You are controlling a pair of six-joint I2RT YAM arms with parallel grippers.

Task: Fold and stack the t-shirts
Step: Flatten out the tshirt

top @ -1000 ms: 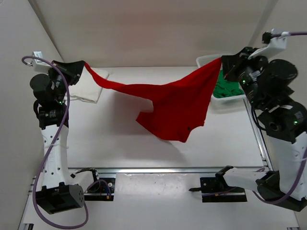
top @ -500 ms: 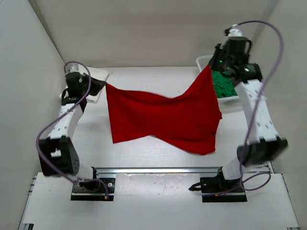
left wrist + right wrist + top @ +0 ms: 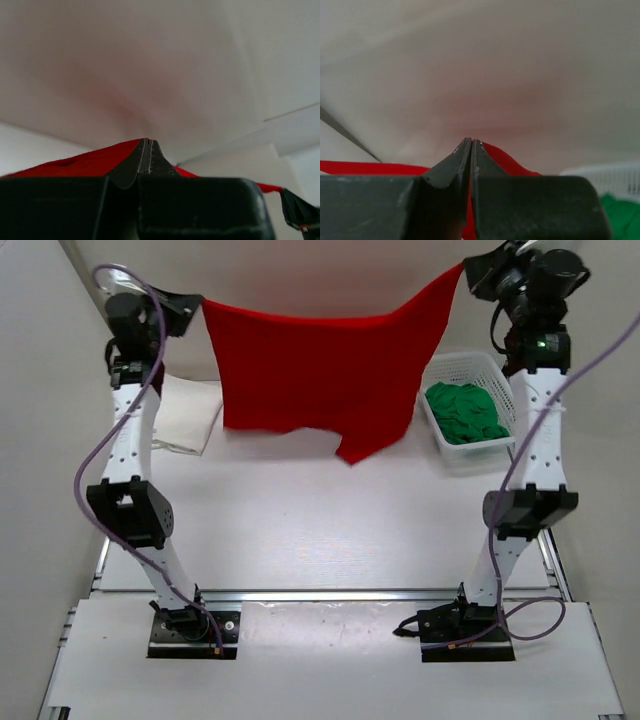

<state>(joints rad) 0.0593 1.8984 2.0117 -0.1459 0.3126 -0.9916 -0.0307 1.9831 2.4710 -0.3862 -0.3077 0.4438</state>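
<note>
The red t-shirt (image 3: 310,375) hangs spread out high above the table, stretched between both raised arms. My left gripper (image 3: 198,306) is shut on its upper left corner, and my right gripper (image 3: 466,270) is shut on its upper right corner. Red cloth (image 3: 75,162) shows beside the closed left jaws in the left wrist view, and red cloth (image 3: 502,159) runs between and beside the closed right jaws in the right wrist view. The white t-shirt (image 3: 185,420) lies folded at the left of the table. The green t-shirt (image 3: 465,412) lies bunched in the basket (image 3: 470,366).
The white mesh basket stands at the back right of the table, below the right arm. White walls enclose the table on three sides. A metal rail (image 3: 330,592) with both arm bases runs along the near edge.
Both arms have swung back, carrying the red t-shirt through the air, and it now hangs spread wide between the two grippers.
</note>
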